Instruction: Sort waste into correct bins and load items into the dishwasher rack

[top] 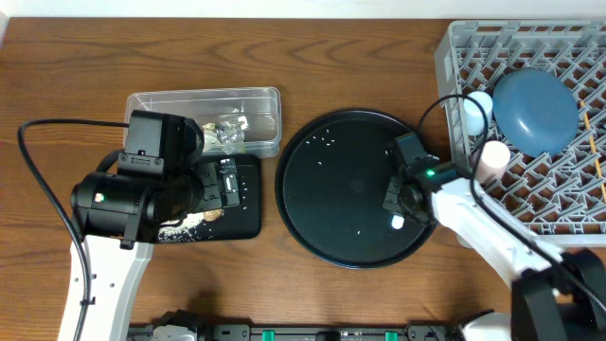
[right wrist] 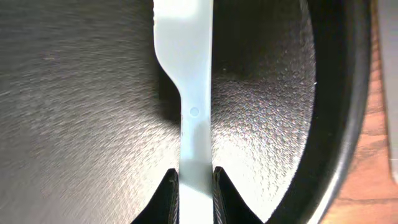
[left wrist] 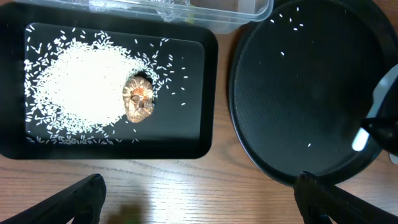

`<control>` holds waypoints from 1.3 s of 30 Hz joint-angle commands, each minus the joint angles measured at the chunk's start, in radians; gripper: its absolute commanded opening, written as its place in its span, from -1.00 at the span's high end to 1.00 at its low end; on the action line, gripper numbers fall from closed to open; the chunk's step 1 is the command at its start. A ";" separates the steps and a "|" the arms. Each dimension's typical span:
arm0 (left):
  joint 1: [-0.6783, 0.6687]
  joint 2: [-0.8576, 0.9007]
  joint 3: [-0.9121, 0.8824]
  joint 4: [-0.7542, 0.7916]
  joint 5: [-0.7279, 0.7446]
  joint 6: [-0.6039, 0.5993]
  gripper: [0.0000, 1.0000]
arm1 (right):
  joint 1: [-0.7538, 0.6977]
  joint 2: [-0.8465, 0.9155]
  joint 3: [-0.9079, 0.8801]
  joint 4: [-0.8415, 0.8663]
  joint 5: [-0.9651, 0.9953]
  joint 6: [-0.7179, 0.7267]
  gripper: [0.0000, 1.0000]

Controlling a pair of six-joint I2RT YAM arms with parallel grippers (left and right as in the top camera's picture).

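Observation:
My right gripper (right wrist: 196,182) is shut on the handle of the pale knife, low over the large round black tray (top: 331,204). Overhead, the knife (top: 398,223) shows as a pale tip under the right gripper (top: 400,201). My left gripper (left wrist: 199,182) is open and holds nothing, above the shallow black tray (left wrist: 193,140). That tray holds a heap of white rice (left wrist: 78,81) and a brown food lump (left wrist: 138,101). The clear tub (top: 189,98) holds crumpled wrappers (top: 227,133). The grey dishwasher rack (top: 568,206) stands at the right.
In the rack lie a blue round dish (top: 535,109), a light blue cup (top: 476,112), a pinkish-white cup (top: 493,159) and a thin chopstick (top: 595,142). A few rice grains (top: 327,142) are scattered on the round tray. The right arm's cable loops above the tray's right rim.

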 commanded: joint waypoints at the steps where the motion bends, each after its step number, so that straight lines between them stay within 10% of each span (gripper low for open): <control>1: -0.002 0.000 0.005 -0.003 -0.013 0.002 -0.96 | 0.005 -0.071 0.022 -0.011 0.002 -0.084 0.83; 27: -0.002 0.000 0.005 -0.003 -0.013 0.002 -0.96 | -0.468 -0.303 0.247 -0.328 -0.161 -0.554 0.84; 39: -0.002 0.000 0.005 -0.003 -0.013 0.002 -0.96 | -0.208 -0.218 0.245 -0.145 -0.270 -0.320 0.56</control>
